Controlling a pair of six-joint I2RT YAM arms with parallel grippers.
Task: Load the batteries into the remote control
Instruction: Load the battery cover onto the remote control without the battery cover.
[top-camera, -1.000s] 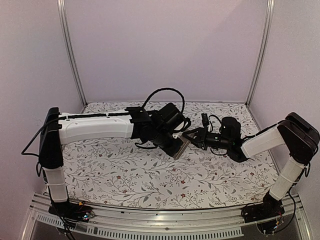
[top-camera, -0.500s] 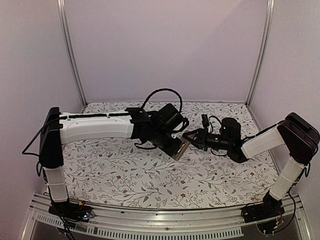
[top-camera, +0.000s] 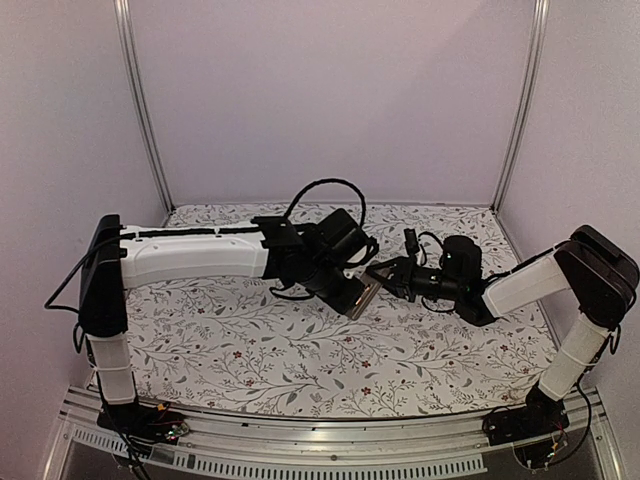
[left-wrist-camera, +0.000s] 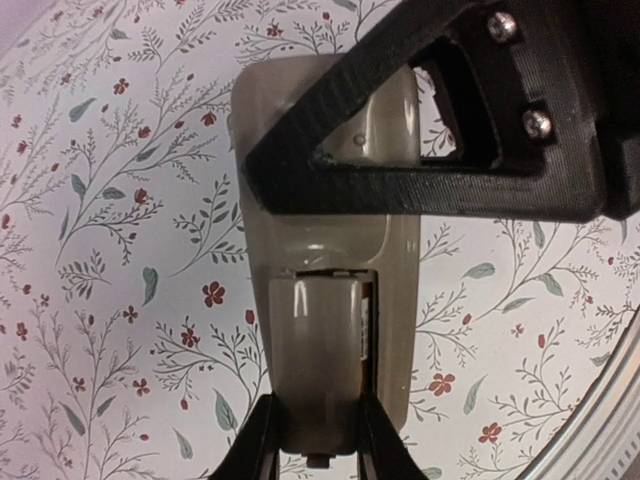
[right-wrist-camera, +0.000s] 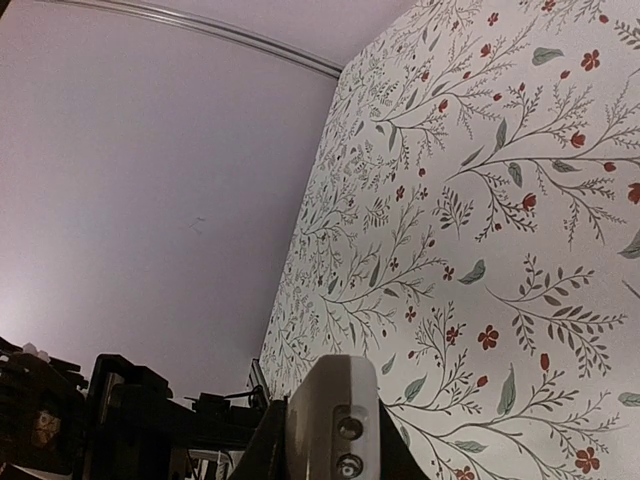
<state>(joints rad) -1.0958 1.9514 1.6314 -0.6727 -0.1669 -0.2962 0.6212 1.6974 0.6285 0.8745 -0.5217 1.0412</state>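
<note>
- Over the floral counter (top-camera: 250, 350), the slim grey-tan plastic remote control's loose battery cover is pinched by the left claw (left-wrist-camera: 318, 425).
- A thin orange-red battery (left-wrist-camera: 366, 325) is glimpsed in its compartment.
- Beyond, the right claw (top-camera: 377, 272) is closed on the remote's other end.

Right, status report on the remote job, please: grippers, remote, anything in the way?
Left gripper shut on loose battery cover. Right gripper shut on one end of the remote. Cover partly over the bay, orange battery edge showing. No obstruction seen.
</note>
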